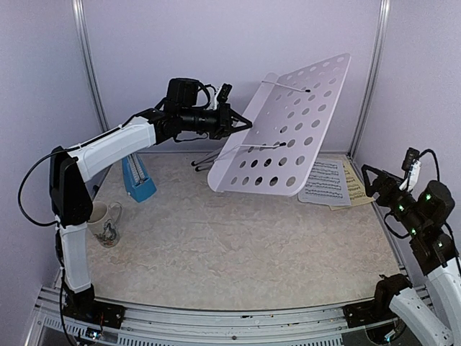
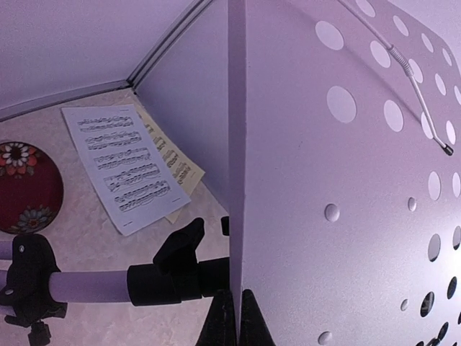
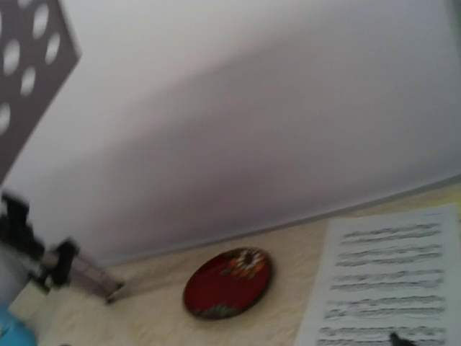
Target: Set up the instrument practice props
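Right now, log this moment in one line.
left claw: shut on music stand edge | music stand: tilted | music sheets: flat

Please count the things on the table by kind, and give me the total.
Music stand: 1
Music sheets: 2, white sheet and yellow sheet
Metronome: 1
Mug: 1
Plate: 1
Total: 6

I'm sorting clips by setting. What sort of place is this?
Probably a robot test cell, not a music room: plain walls box in a small table, a left arm and right arm are bolted to a rail at its near edge, and the music stand, sheets and metronome look staged.
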Controlling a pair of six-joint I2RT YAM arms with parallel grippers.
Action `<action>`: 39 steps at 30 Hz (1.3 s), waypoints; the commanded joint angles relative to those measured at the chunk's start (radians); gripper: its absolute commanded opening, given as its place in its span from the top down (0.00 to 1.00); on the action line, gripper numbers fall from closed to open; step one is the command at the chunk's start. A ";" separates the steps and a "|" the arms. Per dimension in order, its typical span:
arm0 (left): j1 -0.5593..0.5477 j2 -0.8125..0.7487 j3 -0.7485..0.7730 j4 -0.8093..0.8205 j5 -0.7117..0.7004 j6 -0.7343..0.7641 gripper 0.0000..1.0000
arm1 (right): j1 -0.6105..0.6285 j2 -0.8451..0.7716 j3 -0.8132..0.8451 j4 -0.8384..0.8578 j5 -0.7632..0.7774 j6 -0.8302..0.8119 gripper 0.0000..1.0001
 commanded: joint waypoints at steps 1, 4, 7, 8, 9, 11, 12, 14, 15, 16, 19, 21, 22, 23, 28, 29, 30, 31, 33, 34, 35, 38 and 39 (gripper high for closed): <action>-0.018 -0.135 0.042 0.476 0.203 -0.240 1.00 | -0.008 0.091 -0.022 0.224 -0.206 -0.085 0.08; -0.023 -0.156 0.011 0.579 0.216 -0.341 1.00 | -0.005 0.168 -0.008 0.288 -0.287 -0.120 0.09; -0.036 -0.172 0.001 0.617 0.208 -0.381 1.00 | 0.003 0.234 0.018 0.338 -0.336 -0.157 0.11; -0.040 -0.179 -0.004 0.629 0.208 -0.395 1.00 | 0.013 0.257 0.034 0.346 -0.344 -0.171 0.13; -0.043 -0.183 -0.006 0.646 0.207 -0.411 1.00 | 0.019 0.279 0.049 0.352 -0.348 -0.188 0.14; -0.049 -0.189 -0.012 0.677 0.207 -0.445 1.00 | 0.045 0.326 0.089 0.362 -0.353 -0.220 0.16; -0.052 -0.191 -0.013 0.690 0.202 -0.458 1.00 | 0.060 0.358 0.116 0.365 -0.358 -0.247 0.18; -0.059 -0.196 -0.016 0.711 0.195 -0.478 1.00 | 0.103 0.417 0.175 0.355 -0.361 -0.298 0.19; -0.062 -0.198 -0.015 0.717 0.192 -0.484 1.00 | 0.129 0.444 0.201 0.348 -0.367 -0.328 0.19; -0.066 -0.201 -0.016 0.719 0.188 -0.487 1.00 | 0.155 0.470 0.224 0.352 -0.373 -0.350 0.19; -0.073 -0.204 -0.020 0.727 0.180 -0.497 1.00 | 0.239 0.539 0.284 0.369 -0.359 -0.413 0.14; -0.076 -0.209 -0.024 0.725 0.174 -0.494 1.00 | 0.281 0.579 0.325 0.372 -0.359 -0.462 0.16; -0.077 -0.211 -0.027 0.724 0.169 -0.491 1.00 | 0.289 0.601 0.346 0.372 -0.374 -0.477 0.17; -0.078 -0.214 -0.027 0.722 0.164 -0.489 1.00 | 0.294 0.627 0.370 0.364 -0.402 -0.489 0.20; -0.080 -0.225 -0.039 0.722 0.152 -0.498 1.00 | 0.351 0.737 0.503 0.276 -0.397 -0.563 0.28; -0.079 -0.228 -0.045 0.723 0.146 -0.502 1.00 | 0.368 0.746 0.516 0.263 -0.385 -0.581 0.30; -0.077 -0.233 -0.053 0.725 0.138 -0.505 1.00 | 0.384 0.752 0.522 0.259 -0.373 -0.597 0.31; -0.075 -0.237 -0.063 0.729 0.127 -0.509 1.00 | 0.398 0.755 0.520 0.261 -0.361 -0.606 0.32; -0.069 -0.244 -0.088 0.766 0.117 -0.537 1.00 | 0.419 0.765 0.513 0.278 -0.349 -0.615 0.33; -0.065 -0.248 -0.100 0.787 0.115 -0.557 1.00 | 0.427 0.773 0.514 0.284 -0.347 -0.619 0.33; -0.062 -0.247 -0.110 0.809 0.114 -0.572 1.00 | 0.436 0.781 0.512 0.292 -0.341 -0.626 0.33; -0.060 -0.245 -0.116 0.825 0.113 -0.594 1.00 | 0.458 0.801 0.504 0.345 -0.303 -0.644 0.34; -0.061 -0.244 -0.116 0.827 0.113 -0.597 1.00 | 0.461 0.808 0.499 0.366 -0.290 -0.647 0.34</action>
